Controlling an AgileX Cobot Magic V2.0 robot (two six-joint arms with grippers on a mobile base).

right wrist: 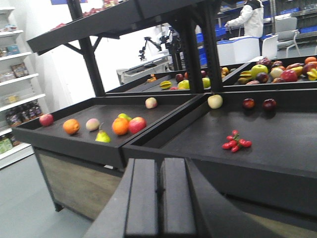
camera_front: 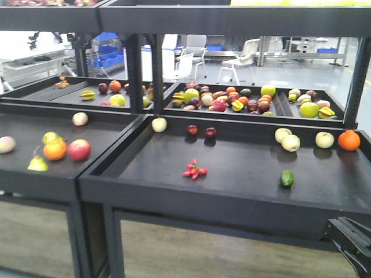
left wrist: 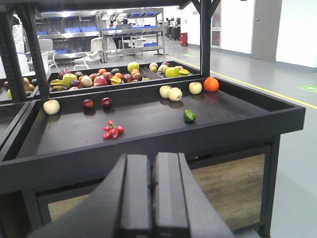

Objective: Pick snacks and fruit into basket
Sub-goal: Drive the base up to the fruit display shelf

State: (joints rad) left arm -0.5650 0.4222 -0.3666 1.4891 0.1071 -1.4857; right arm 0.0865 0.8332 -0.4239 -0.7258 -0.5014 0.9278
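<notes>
Grippers shut, targets in view

Both the left gripper (left wrist: 152,163) and the right gripper (right wrist: 159,166) are pressed fully closed with nothing held. They are poised short of the black display tray (left wrist: 233,116), presumably for searching. No basket or bumpy green fruit can be seen.

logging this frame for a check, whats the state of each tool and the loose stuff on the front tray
left tool: shut, holding nothing
right tool: shut, holding nothing
red berry cluster: lying loose on the front tray, nothing touching it
small dark green fruit: resting on the tray, apart from the others
orange: resting by the tray's back right corner
</notes>
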